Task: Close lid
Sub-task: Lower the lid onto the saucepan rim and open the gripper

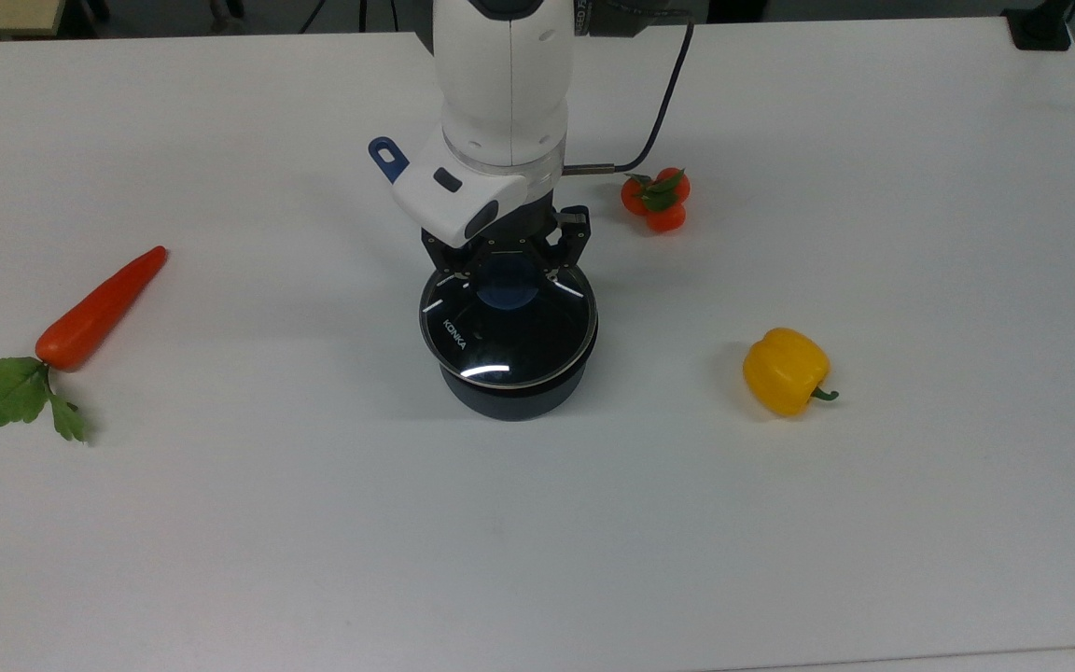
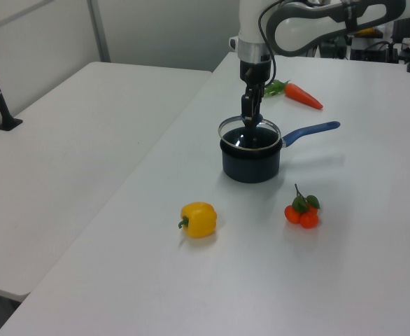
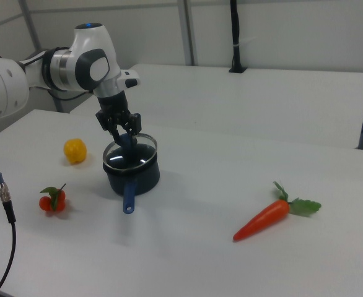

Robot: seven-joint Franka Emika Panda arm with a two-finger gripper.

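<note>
- Centrally on the white worktop [image 1: 220, 523], the lid [image 1: 508, 329] is being held over the dark pot [image 1: 511, 392]; in the top view its metal rim is lining up almost fully with the pot's mouth, and in the left view it is being seen resting on or just above the rim, which of the two cannot be told.
- The lid's blue knob [image 1: 507, 283] is being pinched by the claw [image 1: 509, 268], whose black fingers are being kept on either side of the knob, pointing straight down from the white arm [image 1: 503, 84].
- White "KONKA" lettering is being shown on the glass toward the top view's left.
- The pot's blue handle [image 2: 310, 131] is being pointed to the left view's right; in the top view its tip is being seen beside the arm's wrist.
- A carrot [image 1: 99, 308] with green leaves is being left well apart at the top view's left.
- A yellow bell pepper [image 1: 785, 371] is being left at the top view's right, nearer than the pot.
- A cluster of small tomatoes [image 1: 655, 200] is being left at the top view's right of the arm, farther back.
</note>
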